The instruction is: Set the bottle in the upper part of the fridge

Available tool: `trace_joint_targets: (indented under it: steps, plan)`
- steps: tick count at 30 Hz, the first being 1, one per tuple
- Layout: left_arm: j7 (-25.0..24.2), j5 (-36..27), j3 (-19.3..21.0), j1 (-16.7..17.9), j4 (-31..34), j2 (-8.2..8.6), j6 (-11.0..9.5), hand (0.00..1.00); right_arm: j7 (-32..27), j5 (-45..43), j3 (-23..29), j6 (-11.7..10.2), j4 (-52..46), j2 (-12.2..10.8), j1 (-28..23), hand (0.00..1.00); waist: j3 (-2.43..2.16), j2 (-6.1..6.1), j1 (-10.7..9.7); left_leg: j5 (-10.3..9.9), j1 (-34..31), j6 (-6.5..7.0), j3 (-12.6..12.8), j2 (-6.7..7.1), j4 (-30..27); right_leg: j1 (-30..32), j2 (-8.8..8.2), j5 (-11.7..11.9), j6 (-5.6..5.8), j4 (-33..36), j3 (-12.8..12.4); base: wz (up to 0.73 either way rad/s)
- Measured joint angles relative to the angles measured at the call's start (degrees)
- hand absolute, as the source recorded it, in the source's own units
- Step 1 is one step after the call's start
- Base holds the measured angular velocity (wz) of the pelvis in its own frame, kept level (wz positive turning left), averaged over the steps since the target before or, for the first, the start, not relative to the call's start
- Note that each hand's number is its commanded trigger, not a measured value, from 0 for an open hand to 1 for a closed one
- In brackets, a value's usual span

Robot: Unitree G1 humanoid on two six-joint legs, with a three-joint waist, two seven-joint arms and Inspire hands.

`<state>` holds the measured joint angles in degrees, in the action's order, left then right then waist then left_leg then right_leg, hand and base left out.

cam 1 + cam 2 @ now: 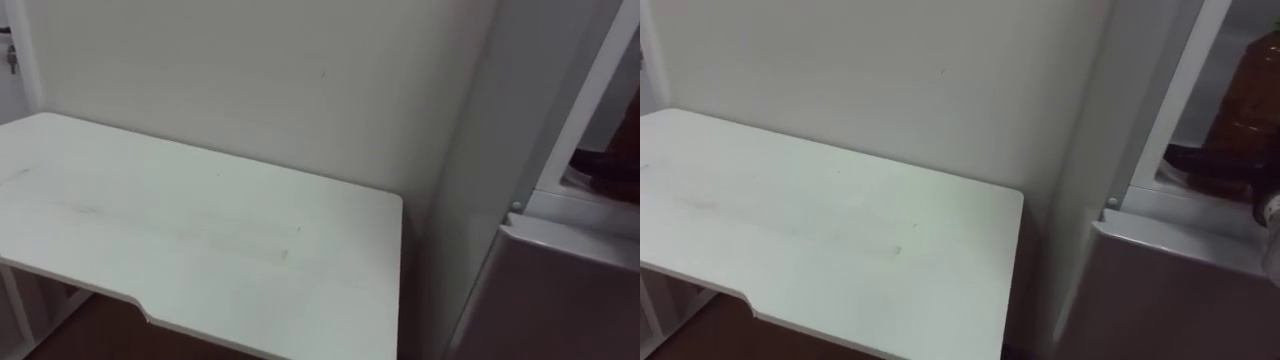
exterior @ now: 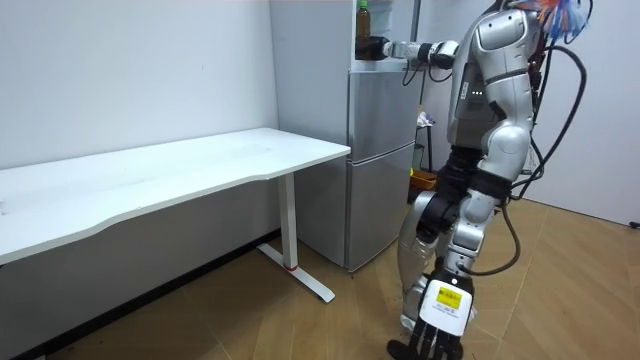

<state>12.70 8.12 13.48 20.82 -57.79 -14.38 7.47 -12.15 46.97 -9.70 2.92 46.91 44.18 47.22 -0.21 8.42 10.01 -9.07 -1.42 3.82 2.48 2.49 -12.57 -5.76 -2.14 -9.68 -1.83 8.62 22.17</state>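
White table [image 1: 200,240] nearest the head camera, top bare, its right edge close to the fridge. Plain wall [image 1: 250,70] behind it. Right of the table is the grey fridge [image 2: 380,160]; its lower door [image 1: 1180,290] is closed and the upper compartment above it is open.

Bottle [image 1: 1243,85], brown, stands upright at the far right of the right eye view, past the white frame edge and just above the ledge over the lower door. I'd say it's inside the upper compartment, or at least in its mouth. I can't tell whether its base touches a shelf.

Right hand [image 1: 1210,165] is dark, low on the bottle, fingers open by its lower part. In the room view that arm reaches out straight at shoulder height into the fridge top.

Robot stands facing the fridge, close to it. Left hand [image 2: 432,340] hangs low by the wood floor [image 2: 560,290], fingers loose and pointing down, holding nothing.

Risks, as judgement:
- The open hand is low, so the bottle is top-heavy and could lean and knock the frame edge if the arm pushes further in.
- If the base isn't flat on a shelf, it tips or rolls out over the ledge.
- Fingers dragging it on the way out would topple it.
- The bottle sits at the very edge of the head views, so placement is poorly seen.
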Motion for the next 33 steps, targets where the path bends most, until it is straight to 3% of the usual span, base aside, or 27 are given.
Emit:
trace_joint_targets:
  steps: [5, 6, 10, 18, 25, 28, 33]
  plan:
    - [-1.29, -0.07, 0.15, -0.54, -2.03, -0.31, -0.02, 0.0, 0.53, -0.02, 2.16, 0.52, -3.73, 0.01, -0.54, 0.0, -0.16, -0.82, -1.21, -0.03, 0.12, 0.04, 0.17, 0.0, -0.01, 0.0, -0.03, 0.04, 0.07, 0.07, -0.23, 0.0]
    - [-1.72, -0.09, 1.07, -0.6, -2.13, -0.3, -0.07, 0.0, 0.32, -0.05, 2.84, 0.51, -5.66, 0.01, -1.24, 0.0, -0.36, -1.13, -1.44, -0.05, 0.43, 0.07, 0.33, -0.03, 0.03, 0.0, -0.05, 0.05, 0.08, 0.13, -0.31, -0.07]
    - [-2.06, -1.03, 1.86, -1.04, -3.63, -0.28, -0.41, 0.0, 0.5, -0.01, 3.75, 0.51, -12.53, 0.0, -4.84, 0.0, -0.38, -1.97, -1.67, -0.07, 2.27, 0.07, 1.54, -0.2, 1.03, -1.13, 0.0, 0.04, 0.1, 0.17, -1.65, -0.14]
    - [-2.05, -3.4, 1.9, -1.07, -4.22, -0.23, -0.57, 0.0, -1.38, -0.21, 4.67, 0.51, -20.95, 0.0, -8.03, 0.0, -0.41, -1.72, -3.66, -0.11, 3.59, 0.05, 3.6, -0.59, 1.65, -1.2, 0.4, 0.0, 0.13, 0.1, -4.41, -0.14]
    - [-2.17, -3.57, 1.99, -1.53, -4.16, -0.21, -0.69, 0.0, -2.28, -3.16, 7.27, 0.56, -29.37, -0.01, -12.67, 0.0, -0.62, -1.3, -5.1, -0.34, 3.9, 0.0, 4.28, -0.69, 1.93, -1.03, 0.41, -0.01, 0.15, 0.0, -4.75, -0.05]
    - [-2.26, -3.94, 2.03, -1.37, -4.14, -0.19, -0.45, 0.0, -3.37, -9.58, 10.71, 0.58, -35.73, -0.08, -16.05, 0.0, -0.52, -1.85, -5.2, -0.71, 3.96, 0.04, 4.46, -0.75, 1.74, -1.29, 0.41, -0.01, 0.19, 0.03, -4.83, -0.05]
    - [-2.15, -4.07, 1.93, -1.95, -4.11, -0.14, -0.46, 0.0, -5.72, -11.25, 12.2, 0.46, -44.38, -0.24, -20.59, 0.0, -0.55, -2.84, -6.32, -0.76, 4.03, 0.04, 4.57, -0.77, 1.93, -1.29, 0.39, -0.03, 0.23, 0.05, -4.84, -0.01]
